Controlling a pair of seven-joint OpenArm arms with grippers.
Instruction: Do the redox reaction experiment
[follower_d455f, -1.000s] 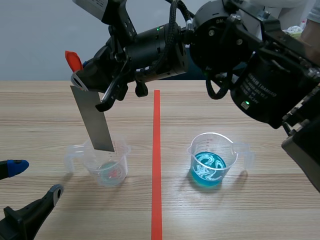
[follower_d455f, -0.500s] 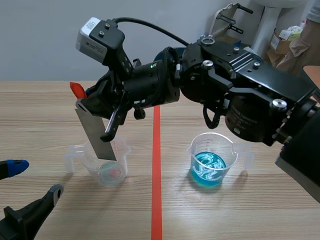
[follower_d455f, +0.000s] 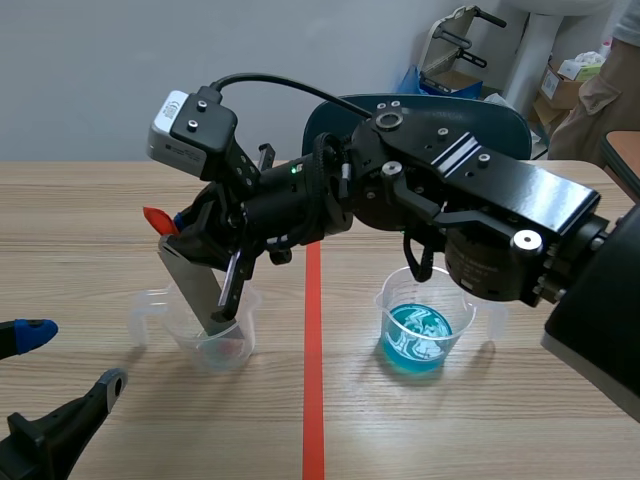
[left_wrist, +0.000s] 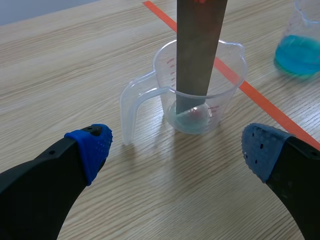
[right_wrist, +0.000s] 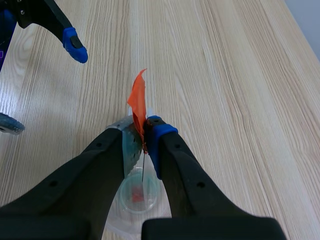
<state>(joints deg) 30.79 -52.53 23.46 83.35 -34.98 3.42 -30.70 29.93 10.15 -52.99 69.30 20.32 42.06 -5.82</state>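
Grey metal, a flat strip (follower_d455f: 195, 285) with an orange-red tab (right_wrist: 137, 97), stood tilted, its lower end inside the clear plastic handled cup (follower_d455f: 240, 345), perhaps touching bottom. We saw the right gripper (right_wrist: 142, 137) clamped on its top; the left gripper (left_wrist: 175, 147) gaped empty at the cup's seven o'clock.

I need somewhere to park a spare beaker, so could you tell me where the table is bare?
Bare: the wood on the near side of the clear cup of blue liquid, right of the orange-red tape line. Crowded: the clear plastic measuring cup, where the right gripper holds a grey metal strip inside and the open left gripper sits close.
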